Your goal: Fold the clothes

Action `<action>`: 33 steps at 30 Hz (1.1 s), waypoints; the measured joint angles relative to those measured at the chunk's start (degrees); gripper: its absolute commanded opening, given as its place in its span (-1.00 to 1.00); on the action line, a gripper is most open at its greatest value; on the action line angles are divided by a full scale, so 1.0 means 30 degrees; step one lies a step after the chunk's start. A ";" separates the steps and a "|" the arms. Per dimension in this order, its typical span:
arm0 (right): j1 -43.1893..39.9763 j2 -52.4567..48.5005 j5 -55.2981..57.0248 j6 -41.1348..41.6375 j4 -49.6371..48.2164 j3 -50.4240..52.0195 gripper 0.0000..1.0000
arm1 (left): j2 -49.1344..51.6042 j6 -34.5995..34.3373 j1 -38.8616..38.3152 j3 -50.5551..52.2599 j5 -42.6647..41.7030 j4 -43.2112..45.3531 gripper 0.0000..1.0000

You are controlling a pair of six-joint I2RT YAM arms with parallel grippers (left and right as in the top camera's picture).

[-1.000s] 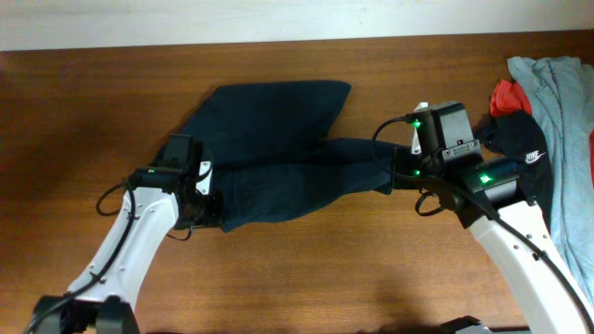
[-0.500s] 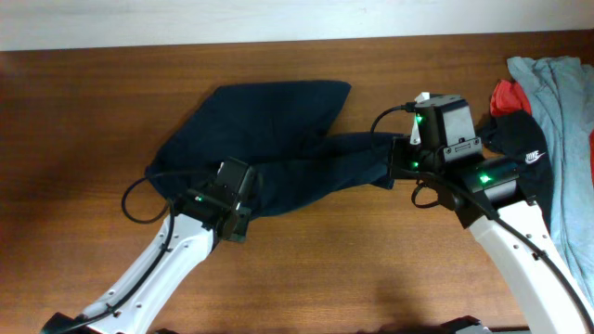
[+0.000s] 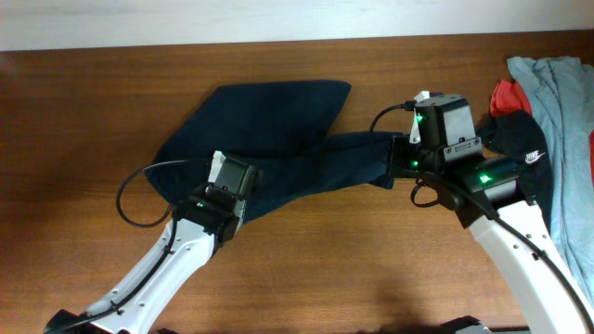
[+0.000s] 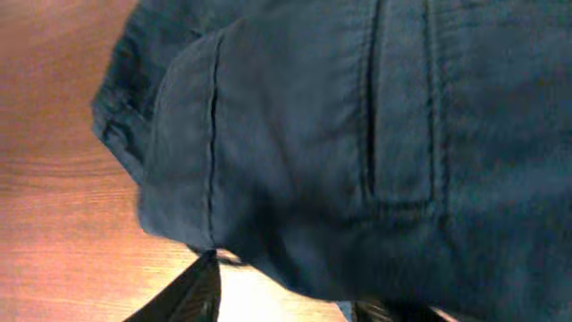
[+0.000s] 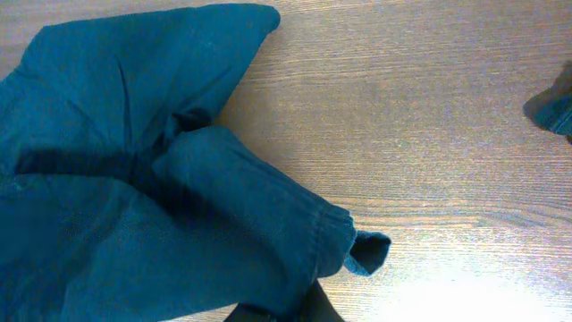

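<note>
The dark navy shorts [image 3: 278,121] lie spread and rumpled across the middle of the wooden table. My left gripper [image 3: 234,181] is over their lower left edge. In the left wrist view its fingers [image 4: 286,302] stand wide apart, with bare table between them and the cloth [image 4: 357,134] draped over the right finger. My right gripper [image 3: 395,165] is at the shorts' right end. In the right wrist view it [image 5: 299,309] is shut on the hem of the cloth [image 5: 134,179], beside a small turned-up corner.
A black garment with a white swoosh [image 3: 524,147], a red item [image 3: 506,93] and a light grey shirt [image 3: 566,111] are piled at the right edge, behind my right arm. A black cable loop [image 3: 130,199] hangs by my left arm.
My left gripper moved right from the shorts' lower left corner to their lower edge, then slightly up. The shorts' left part shifted. My right gripper barely moved.
</note>
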State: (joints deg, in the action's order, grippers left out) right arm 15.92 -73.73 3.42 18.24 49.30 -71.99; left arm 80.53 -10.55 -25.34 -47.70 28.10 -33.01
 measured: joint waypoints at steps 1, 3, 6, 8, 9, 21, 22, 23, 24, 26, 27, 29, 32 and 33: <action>0.0000 0.0000 -0.0007 0.0000 0.0044 0.0000 -0.91 | 0.0000 0.0000 0.0000 0.0000 0.0146 0.0066 0.36; 0.0000 0.0000 -0.0007 0.0015 0.0204 0.0000 -0.91 | 0.0000 0.0000 0.0000 0.0000 0.0386 0.0073 0.67; -0.0015 0.0000 0.0000 -0.0066 0.0444 0.0000 -0.90 | 0.0000 -0.0036 0.0000 0.0007 0.0889 0.0029 0.83; -0.0335 0.0000 0.0029 -0.0095 0.0612 0.0000 -0.91 | 0.0000 -0.0066 0.0000 0.0007 0.1042 0.0036 0.89; -0.0459 0.0000 0.0044 -0.0087 0.0663 0.0000 -0.91 | 0.0000 -0.0058 0.0000 0.0007 0.1122 0.0044 0.90; -0.1923 0.0000 -0.0444 -0.0299 0.1304 0.0000 -0.92 | 0.0066 0.0080 0.0000 0.0007 0.1173 0.2025 0.24; -0.1923 0.0000 -0.0444 -0.0321 0.1297 0.0000 -0.92 | 0.0219 0.0029 0.0000 0.0007 0.1020 0.2237 0.53; -0.1923 0.0000 -0.0452 -0.0313 0.1297 0.0000 -0.92 | 0.0393 0.0087 0.0000 0.0007 0.0903 0.2288 0.92; -0.1923 0.0000 -0.0452 -0.0313 0.1311 0.0000 -0.91 | 0.0612 0.0087 0.0000 0.0007 0.0765 0.2353 0.98; -0.1923 0.0000 -0.0452 -0.0386 0.1333 0.0000 -0.91 | 0.1093 0.0095 0.0000 0.0007 0.0619 0.2382 0.98; -0.1923 0.0000 -0.0452 -0.0452 0.1355 0.0000 -0.92 | 0.1144 0.0087 0.0000 0.0007 0.0619 0.2390 0.99; -0.1923 0.0000 -0.0452 -0.0546 0.1450 0.0000 -0.91 | 0.1158 0.0175 0.0000 0.0007 0.0627 0.2514 0.99; -0.1923 0.0000 -0.0444 -0.0597 0.1515 0.0000 -0.91 | 0.1158 0.1115 0.0000 0.0007 0.0627 0.2623 0.98; -0.1923 0.0000 -0.0452 -0.0590 0.1515 0.0000 -0.91 | 0.1158 0.1632 0.0000 0.0007 0.0634 0.2790 0.95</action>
State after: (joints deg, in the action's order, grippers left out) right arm 10.15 -73.73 2.07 16.47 53.84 -71.99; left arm 84.01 -5.65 -25.34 -47.68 30.00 -24.64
